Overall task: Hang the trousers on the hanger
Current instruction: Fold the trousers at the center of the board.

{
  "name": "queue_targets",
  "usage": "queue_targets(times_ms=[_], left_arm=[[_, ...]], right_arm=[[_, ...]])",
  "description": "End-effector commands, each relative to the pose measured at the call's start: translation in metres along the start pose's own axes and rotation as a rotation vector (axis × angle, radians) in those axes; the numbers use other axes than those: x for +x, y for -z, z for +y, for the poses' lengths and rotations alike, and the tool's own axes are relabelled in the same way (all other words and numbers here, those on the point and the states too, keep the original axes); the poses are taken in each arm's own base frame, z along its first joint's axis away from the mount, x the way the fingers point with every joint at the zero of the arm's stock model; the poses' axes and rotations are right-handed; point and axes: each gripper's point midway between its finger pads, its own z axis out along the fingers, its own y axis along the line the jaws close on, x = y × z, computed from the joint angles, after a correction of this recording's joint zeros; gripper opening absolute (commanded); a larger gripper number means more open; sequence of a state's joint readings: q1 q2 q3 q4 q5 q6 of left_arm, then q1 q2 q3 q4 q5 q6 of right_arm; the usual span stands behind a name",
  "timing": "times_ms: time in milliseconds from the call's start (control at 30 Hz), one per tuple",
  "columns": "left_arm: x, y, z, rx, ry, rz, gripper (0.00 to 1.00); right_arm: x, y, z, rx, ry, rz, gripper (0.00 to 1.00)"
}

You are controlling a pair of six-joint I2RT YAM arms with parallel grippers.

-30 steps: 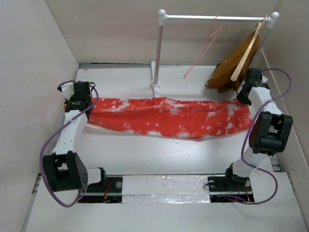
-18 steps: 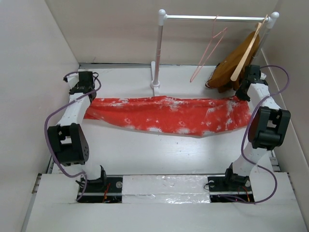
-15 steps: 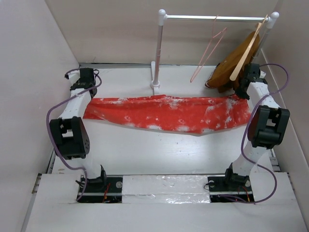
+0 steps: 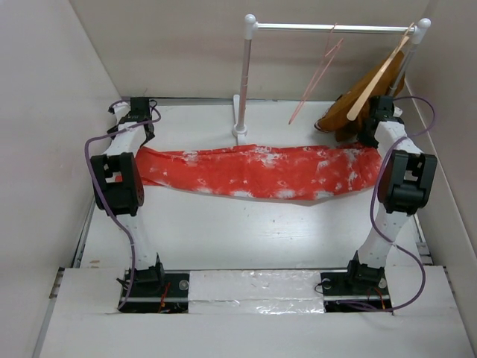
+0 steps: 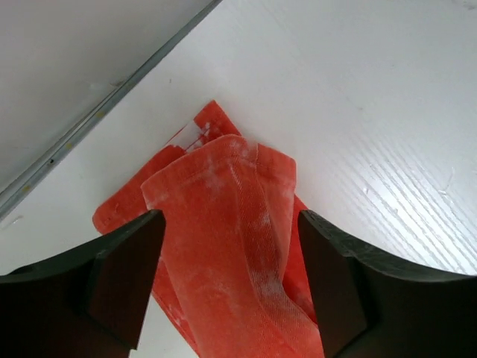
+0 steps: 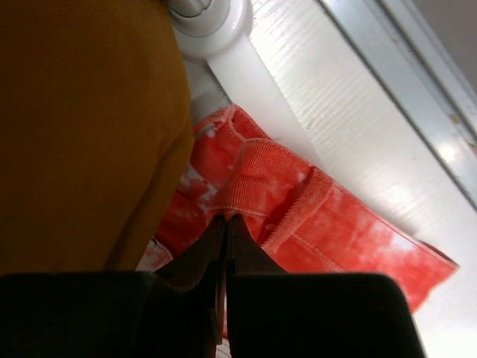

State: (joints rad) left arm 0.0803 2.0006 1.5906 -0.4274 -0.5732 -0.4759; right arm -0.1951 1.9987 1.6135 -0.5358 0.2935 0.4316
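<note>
The orange-red trousers (image 4: pixel 261 170) lie stretched left to right across the white table. In the left wrist view their leg ends (image 5: pixel 223 224) rest on the table between the wide-apart fingers (image 5: pixel 119 276) of my left gripper (image 5: pixel 231 276), which is open and holds nothing. It sits at the far left (image 4: pixel 140 127). My right gripper (image 6: pixel 227 222) is shut on the trousers' ribbed waistband (image 6: pixel 261 175) at the far right (image 4: pixel 369 134). The pale-pink hanger (image 4: pixel 317 71) hangs slanted from the rail, apart from both grippers.
A white rack with a rail (image 4: pixel 328 27) and a post (image 4: pixel 242 82) stands at the back. A mustard-brown garment (image 4: pixel 350 108) on a wooden hanger hangs at its right end, close against my right gripper (image 6: pixel 82 127). The rack's foot (image 6: pixel 216 30) lies just beyond. Walls close both sides.
My left gripper has opened and let go of the leg ends. Both arms have reached farther back, carrying the trousers toward the rack. The pink hanger has swung.
</note>
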Motion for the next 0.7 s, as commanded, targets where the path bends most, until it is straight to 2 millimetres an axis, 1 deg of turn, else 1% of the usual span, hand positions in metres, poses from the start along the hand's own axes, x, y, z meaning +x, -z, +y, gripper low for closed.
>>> queue_targets(times_ms=[0, 33, 67, 100, 133, 167, 200, 233, 267, 300, 333, 367, 400, 433, 467, 500, 533, 567, 600, 633, 667], left_arm=[[-0.032, 0.021, -0.006, 0.058, 0.077, -0.079, 0.74], [-0.035, 0.023, -0.007, 0.073, 0.092, -0.089, 0.76], [-0.042, 0.028, -0.001, 0.081, 0.123, -0.101, 0.76], [-0.032, 0.027, 0.003, 0.082, 0.127, -0.090, 0.76], [-0.035, 0.028, 0.006, 0.090, 0.150, -0.104, 0.76], [-0.040, 0.037, 0.012, 0.094, 0.174, -0.124, 0.75], [-0.028, 0.032, 0.023, 0.072, 0.177, -0.108, 0.75], [-0.029, 0.032, 0.031, 0.062, 0.204, -0.115, 0.74], [-0.035, 0.041, 0.040, 0.069, 0.235, -0.135, 0.74], [-0.024, 0.035, 0.053, 0.049, 0.247, -0.117, 0.74], [-0.026, 0.037, 0.060, 0.055, 0.276, -0.125, 0.74], [-0.030, 0.047, 0.065, 0.090, 0.328, -0.128, 0.74], [-0.016, 0.042, 0.073, 0.091, 0.335, -0.101, 0.74], [-0.017, 0.040, 0.082, 0.096, 0.370, -0.107, 0.71], [-0.018, 0.047, 0.083, 0.135, 0.394, -0.110, 0.66], [-0.003, 0.043, 0.084, 0.140, 0.382, -0.088, 0.62], [-0.002, 0.042, 0.085, 0.146, 0.388, -0.086, 0.54], [0.004, 0.040, 0.083, 0.155, 0.377, -0.063, 0.51], [0.005, 0.039, 0.079, 0.165, 0.368, -0.046, 0.48], [0.010, 0.037, 0.080, 0.161, 0.362, -0.019, 0.39], [0.016, 0.030, 0.079, 0.169, 0.357, 0.017, 0.33]], right_arm=[[-0.038, 0.002, 0.028, -0.098, -0.085, -0.111, 0.00], [-0.035, 0.000, 0.031, -0.114, -0.092, -0.100, 0.01], [-0.035, 0.000, 0.041, -0.162, -0.113, -0.096, 0.04], [-0.027, -0.002, 0.044, -0.186, -0.118, -0.075, 0.15], [-0.023, -0.001, 0.049, -0.214, -0.133, -0.060, 0.25], [-0.028, 0.006, 0.058, -0.283, -0.176, -0.060, 0.37], [-0.014, 0.005, 0.059, -0.306, -0.186, -0.030, 0.60], [-0.013, 0.010, 0.061, -0.329, -0.205, -0.030, 0.70], [-0.027, 0.029, 0.066, -0.379, -0.242, -0.079, 0.77], [-0.011, 0.027, 0.059, -0.371, -0.250, -0.063, 0.89], [-0.012, 0.034, 0.057, -0.384, -0.261, -0.082, 0.93], [-0.024, 0.054, 0.057, -0.419, -0.284, -0.135, 0.95], [-0.022, 0.059, 0.055, -0.427, -0.295, -0.144, 0.96], [0.002, 0.058, 0.050, -0.435, -0.292, -0.104, 0.96], [0.000, 0.065, 0.048, -0.477, -0.315, -0.124, 0.96], [-0.004, 0.086, 0.046, -0.515, -0.327, -0.162, 0.95], [0.000, 0.093, 0.044, -0.537, -0.334, -0.182, 0.91], [0.022, 0.091, 0.036, -0.544, -0.337, -0.168, 0.89], [0.032, 0.098, 0.038, -0.565, -0.330, -0.169, 0.87], [0.030, 0.114, 0.035, -0.594, -0.332, -0.206, 0.80], [0.047, 0.111, 0.031, -0.598, -0.327, -0.204, 0.79]])
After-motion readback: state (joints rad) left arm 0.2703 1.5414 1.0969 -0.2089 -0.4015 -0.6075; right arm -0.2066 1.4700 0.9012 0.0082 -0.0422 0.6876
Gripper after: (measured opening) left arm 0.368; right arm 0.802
